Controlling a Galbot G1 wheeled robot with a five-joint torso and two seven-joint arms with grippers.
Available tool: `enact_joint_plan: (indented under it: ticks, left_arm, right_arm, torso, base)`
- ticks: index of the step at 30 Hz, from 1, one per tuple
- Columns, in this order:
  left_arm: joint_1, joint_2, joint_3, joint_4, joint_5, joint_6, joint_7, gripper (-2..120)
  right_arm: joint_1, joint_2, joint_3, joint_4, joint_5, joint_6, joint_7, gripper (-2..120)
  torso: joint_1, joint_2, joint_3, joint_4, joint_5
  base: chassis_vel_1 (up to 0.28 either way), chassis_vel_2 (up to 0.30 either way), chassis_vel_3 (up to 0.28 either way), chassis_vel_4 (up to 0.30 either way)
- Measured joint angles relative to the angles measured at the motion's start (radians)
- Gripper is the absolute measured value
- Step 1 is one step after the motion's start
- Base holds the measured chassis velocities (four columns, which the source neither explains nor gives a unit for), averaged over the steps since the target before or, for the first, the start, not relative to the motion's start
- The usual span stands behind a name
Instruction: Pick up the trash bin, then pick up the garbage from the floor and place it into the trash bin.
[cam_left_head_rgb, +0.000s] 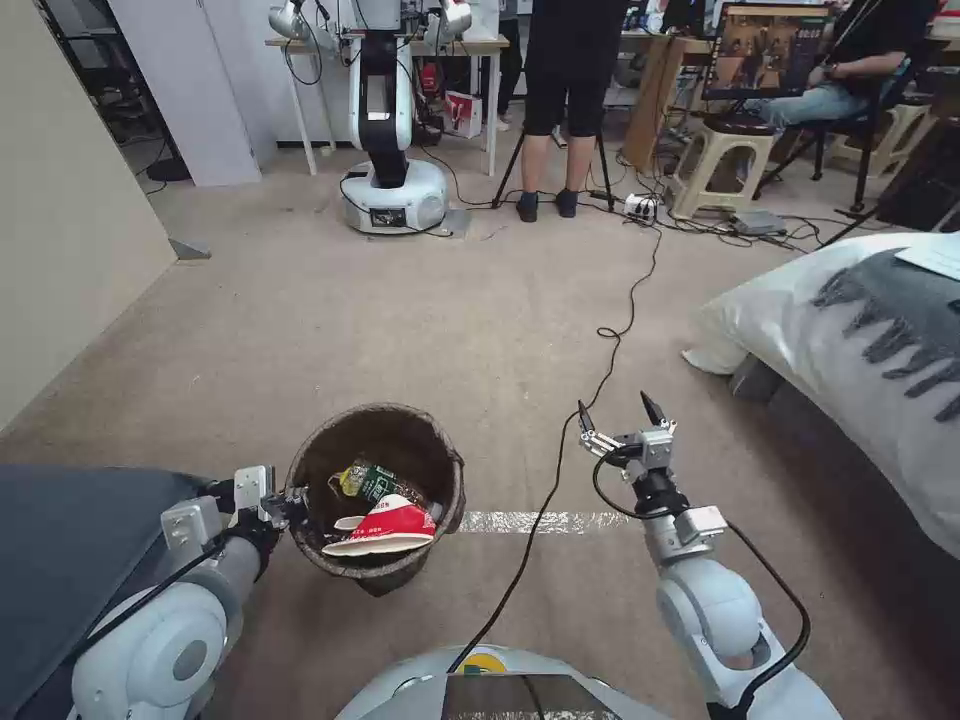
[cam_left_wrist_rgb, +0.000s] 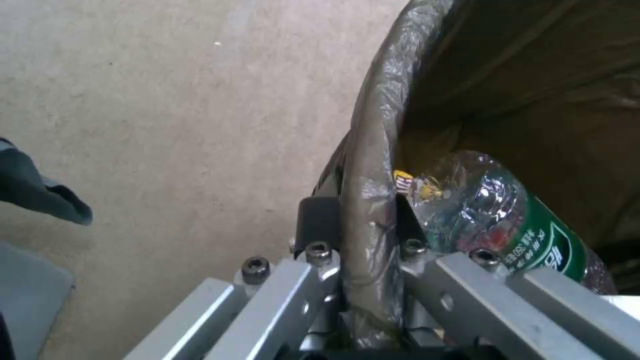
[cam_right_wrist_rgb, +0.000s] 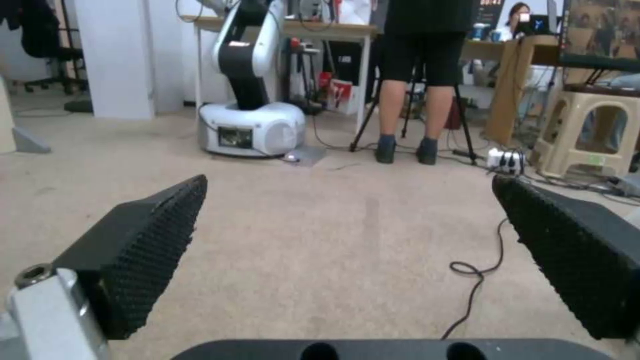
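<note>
The trash bin (cam_left_head_rgb: 330, 455), round and lined with a dark brown bag, hangs just above the carpet at lower centre-left. My left gripper (cam_left_head_rgb: 288, 503) is shut on its near-left rim (cam_left_wrist_rgb: 373, 150), one finger outside and one inside the bag. Garbage lies inside the trash bin: a crushed red-and-white paper cup (cam_left_head_rgb: 385, 527) and a clear bottle with a green label (cam_left_head_rgb: 372, 481) (cam_left_wrist_rgb: 513, 220), plus a bit of yellow wrapper (cam_left_wrist_rgb: 407, 181). My right gripper (cam_left_head_rgb: 621, 414) is held out over bare carpet to the right of the bin, open, with nothing between its black ridged pads (cam_right_wrist_rgb: 143, 250).
A black cable (cam_left_head_rgb: 600, 370) runs across the carpet between the grippers, crossing a strip of silver tape (cam_left_head_rgb: 545, 521). A bed with white bedding (cam_left_head_rgb: 850, 340) stands at the right. Another robot (cam_left_head_rgb: 390, 180), a standing person, a tripod and stools are at the far end. A wall runs along the left.
</note>
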Motion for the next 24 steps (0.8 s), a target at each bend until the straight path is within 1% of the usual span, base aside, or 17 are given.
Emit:
enact_joint_plan:
  ticks: [4, 24]
  left_arm:
    - [-0.011, 0.009, 0.004, 0.030, 0.000, -0.001, -0.001, 0]
    - [-0.037, 0.038, 0.024, 0.117, -0.016, -0.006, -0.001, 0]
  right_arm:
    - [0.009, -0.003, -0.008, -0.006, 0.000, 0.000, 0.000, 100]
    - [0.009, 0.000, -0.008, -0.013, 0.000, 0.000, 0.001, 100]
  torso:
    - [0.000, 0.000, 0.000, 0.0003, 0.0001]
    - [0.000, 0.000, 0.000, 0.0001, 0.0000]
  base:
    - [0.000, 0.000, 0.000, 0.000]
    - [0.000, 0.000, 0.000, 0.000]
